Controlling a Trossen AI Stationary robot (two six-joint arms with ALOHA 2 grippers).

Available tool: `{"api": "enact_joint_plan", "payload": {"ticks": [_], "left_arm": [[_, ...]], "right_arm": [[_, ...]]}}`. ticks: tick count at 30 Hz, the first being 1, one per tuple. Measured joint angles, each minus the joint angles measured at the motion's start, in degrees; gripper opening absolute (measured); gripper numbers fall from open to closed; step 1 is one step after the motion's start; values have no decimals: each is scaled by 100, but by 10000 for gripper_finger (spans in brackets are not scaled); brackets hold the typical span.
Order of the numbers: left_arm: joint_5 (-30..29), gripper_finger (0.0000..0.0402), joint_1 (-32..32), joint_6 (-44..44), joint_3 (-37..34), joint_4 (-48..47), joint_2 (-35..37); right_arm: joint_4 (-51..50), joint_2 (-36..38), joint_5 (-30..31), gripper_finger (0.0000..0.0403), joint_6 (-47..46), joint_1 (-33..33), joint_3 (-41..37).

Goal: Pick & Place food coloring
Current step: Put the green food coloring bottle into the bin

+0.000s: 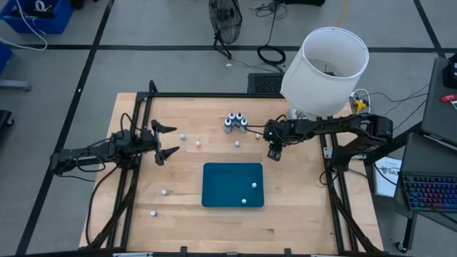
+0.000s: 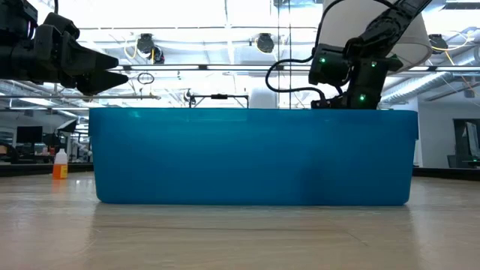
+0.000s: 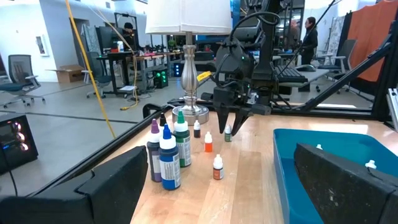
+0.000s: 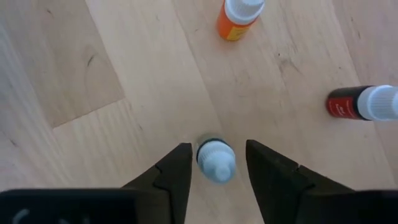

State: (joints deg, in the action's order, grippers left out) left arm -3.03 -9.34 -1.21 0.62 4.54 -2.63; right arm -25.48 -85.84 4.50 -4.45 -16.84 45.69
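Observation:
Several tiny white-capped food coloring bottles stand or lie on the wooden table. One with a green body [image 4: 216, 160] stands upright between the open fingers of my right gripper [image 4: 216, 168], which points down just right of the table's middle [image 1: 274, 151]. The fingers stand on either side of its cap with small gaps. It also shows in the left wrist view [image 3: 227, 133]. An orange one [image 4: 239, 15] and a red one [image 4: 364, 102] are close by. Two tiny bottles [image 1: 254, 185] lie in the teal tray [image 1: 221, 178]. My left gripper [image 1: 168, 140] is open and empty at the left.
Four larger bottles [image 1: 235, 121] stand in a group at the far middle. A lamp with a white shade [image 1: 325, 64] stands at the far right. More tiny bottles are scattered at the left [image 1: 183, 136] and near left [image 1: 153, 213]. The tray's wall [image 2: 255, 156] fills the low view.

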Motion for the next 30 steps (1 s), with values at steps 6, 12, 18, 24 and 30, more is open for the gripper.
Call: {"api": "enact_joint_plan", "payload": {"ticks": [6,12,18,24,30], "left_arm": [[0,399,0,0,1,-2,0],[0,399,0,0,0,-2,0],[0,399,2,0,-2,-2,0],[0,399,2,0,-2,-2,0],[0,399,0,0,1,-2,2]], "right_arm": [[-3,0,-10,99,-85,0,0],[1,4,-10,53,-87,0,7],[49,74,-20,53,-114,333,7],[182,611,35,53,-546,1079,7],[288,1273,467,53,-985,2092,200]]}}
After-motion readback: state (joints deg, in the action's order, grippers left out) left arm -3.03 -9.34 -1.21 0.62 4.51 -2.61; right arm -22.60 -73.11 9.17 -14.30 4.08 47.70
